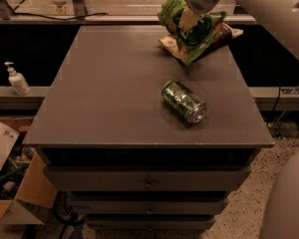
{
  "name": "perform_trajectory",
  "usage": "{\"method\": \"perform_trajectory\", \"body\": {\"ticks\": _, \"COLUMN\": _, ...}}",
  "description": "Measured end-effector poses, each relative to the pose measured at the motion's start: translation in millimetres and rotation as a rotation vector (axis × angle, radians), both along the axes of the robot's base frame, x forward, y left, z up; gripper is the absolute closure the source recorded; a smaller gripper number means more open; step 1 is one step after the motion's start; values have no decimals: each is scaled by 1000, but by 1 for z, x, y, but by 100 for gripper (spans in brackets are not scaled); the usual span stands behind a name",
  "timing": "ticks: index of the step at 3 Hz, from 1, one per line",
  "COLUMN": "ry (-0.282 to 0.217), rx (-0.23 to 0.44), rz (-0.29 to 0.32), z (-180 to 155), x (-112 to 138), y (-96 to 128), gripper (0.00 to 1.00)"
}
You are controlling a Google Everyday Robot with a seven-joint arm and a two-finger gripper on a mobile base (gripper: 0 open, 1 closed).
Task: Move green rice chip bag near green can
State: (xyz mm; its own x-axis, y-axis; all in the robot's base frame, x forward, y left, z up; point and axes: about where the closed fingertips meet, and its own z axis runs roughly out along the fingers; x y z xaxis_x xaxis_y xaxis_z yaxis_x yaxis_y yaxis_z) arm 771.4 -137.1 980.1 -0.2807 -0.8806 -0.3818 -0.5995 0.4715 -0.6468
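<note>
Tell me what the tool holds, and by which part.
The tool, above the far right of the table, grips the green rice chip bag near its middle.

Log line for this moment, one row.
gripper: shut on green rice chip bag, over far right of table | green can: lying on side, nearer, not yet reached
</note>
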Motion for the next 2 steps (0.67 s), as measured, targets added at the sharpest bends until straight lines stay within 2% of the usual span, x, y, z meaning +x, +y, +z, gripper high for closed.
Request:
{"method": "perform_trajectory", "body": {"ticks": 1, "ry": 8, "rx": -5, "rz": 2, "z": -2, "x": -16, "y": -12, "gripper": 100}}
{"method": "perform_trajectory", "body": {"ticks": 2, "ry": 27, "rx": 0, "rz": 60, "z": -8, "x": -36, "y": 0, "gripper": 100}}
